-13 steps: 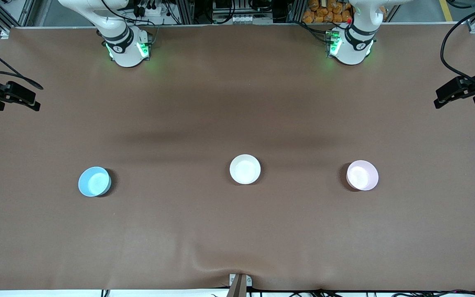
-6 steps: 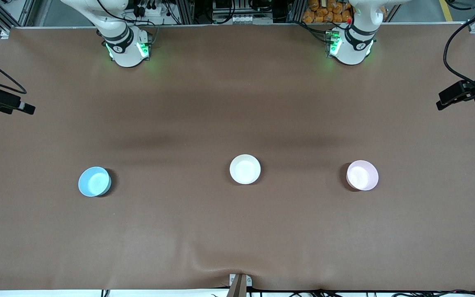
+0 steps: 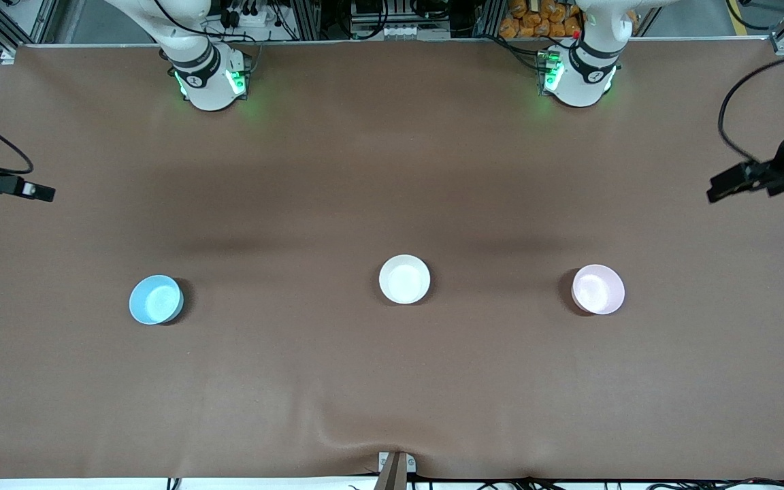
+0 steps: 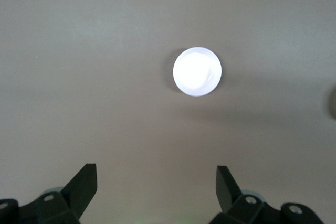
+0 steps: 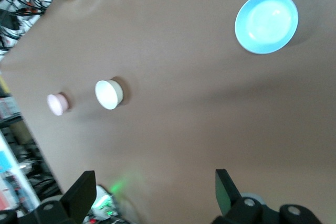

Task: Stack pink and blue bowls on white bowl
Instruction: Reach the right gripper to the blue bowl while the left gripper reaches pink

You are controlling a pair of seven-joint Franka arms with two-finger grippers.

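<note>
A: Brown matting (image 3: pixel 392 381) covered the whole table, and we had three bowls in a row on it. Going from the right arm's end: the blue bowl (image 3: pixel 155 299), the white bowl (image 3: pixel 404 279) in the middle, the pink bowl (image 3: pixel 598 289) toward the left arm's end, all well apart.

B: And the grippers?

A: We saw the right gripper (image 5: pixel 152 182) high above the table at its own end, fingers spread wide, holding nothing. The left gripper (image 4: pixel 156 181) was up over its end too, jaws apart and empty, with a pale bowl in its wrist view, probably the pink one, though glare washed the colour out.

B: What did we think could go wrong?

A: We judged the bowls smooth and light, so a pinch on a rim could tip or skid one. Both arms heading for the white bowl together could also clash over it, and an off-centre drop would leave a bowl cocked, not nested.

B: Orientation?

A: All three sat upright, mouths up. Being round, they had no long axis to line up with.
</note>
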